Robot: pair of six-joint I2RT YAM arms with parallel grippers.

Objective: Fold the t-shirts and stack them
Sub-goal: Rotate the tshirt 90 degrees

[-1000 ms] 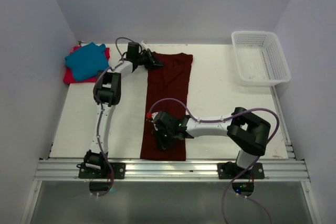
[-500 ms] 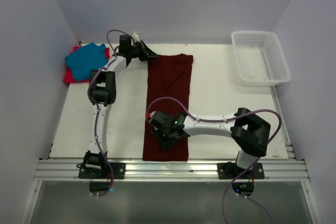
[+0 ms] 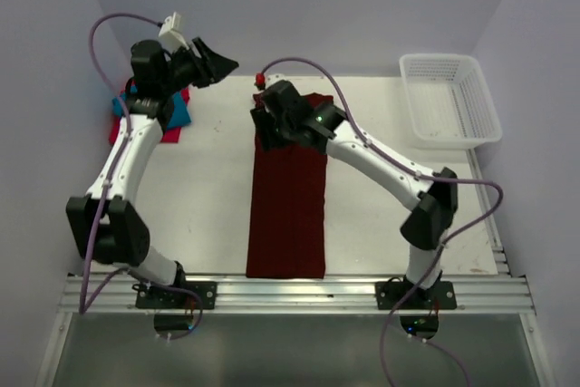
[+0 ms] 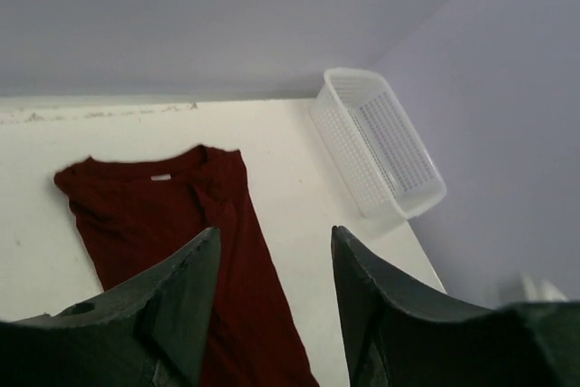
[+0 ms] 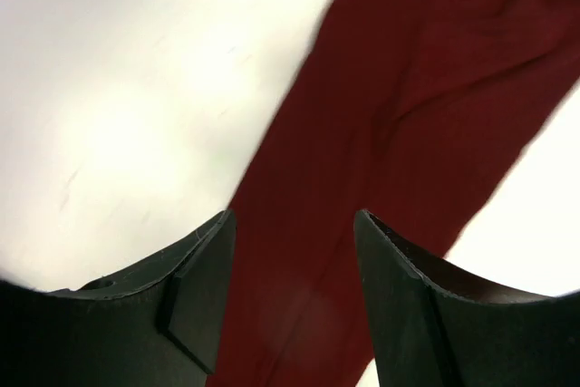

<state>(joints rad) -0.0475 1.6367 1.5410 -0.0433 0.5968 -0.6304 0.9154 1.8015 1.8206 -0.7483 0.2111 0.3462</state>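
The dark maroon t-shirt lies flat as a long narrow strip running from the near table edge to the back. In the left wrist view its collar end shows below, and the right wrist view looks down on it. My left gripper hangs open and empty, high above the back left of the table. High above the strip, my right gripper is open with nothing held. The teal blue t-shirt lies on the red-pink t-shirt at the back left, both partly hidden by the left arm.
A white mesh basket stands at the back right corner. Grey walls close in the table on three sides. The right arm reaches diagonally across the table's right half.
Both grippers opened and let go of the maroon shirt. The left arm lifted up and away to the left. The right arm swung from the strip's near end toward its far end.
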